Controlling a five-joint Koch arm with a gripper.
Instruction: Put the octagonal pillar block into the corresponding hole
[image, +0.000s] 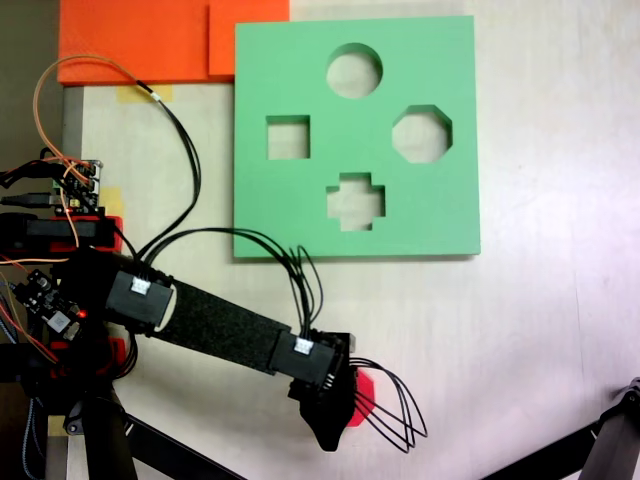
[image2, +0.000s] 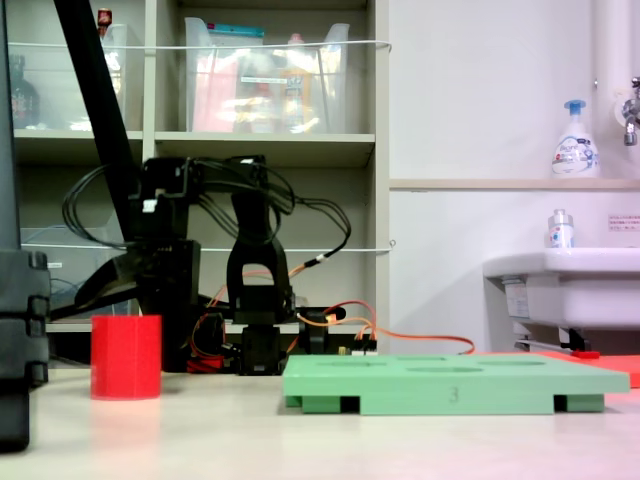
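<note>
The octagonal pillar block (image: 364, 398) is bright red and stands upright on the table near the front edge; it is also seen from the side (image2: 126, 357). My gripper (image: 338, 415) hangs over the block's left part and hides some of it. In a fixed view from the side, the gripper (image2: 120, 290) sits just above the block's flat top, and its jaws overlap too much to read. The green foam board (image: 270, 60) lies farther back, with the corresponding hole (image: 421, 133), eight-sided, at its right side. The board (image2: 450, 392) is flat on the table.
The board also has a round cut-out (image: 354, 70), a square one (image: 288, 137) and a cross-shaped one (image: 355, 201). Orange foam sheets (image: 150, 40) lie at the back left. The arm's base and wiring (image: 60, 290) fill the left edge. A black stand leg (image: 610, 440) crosses the front right corner.
</note>
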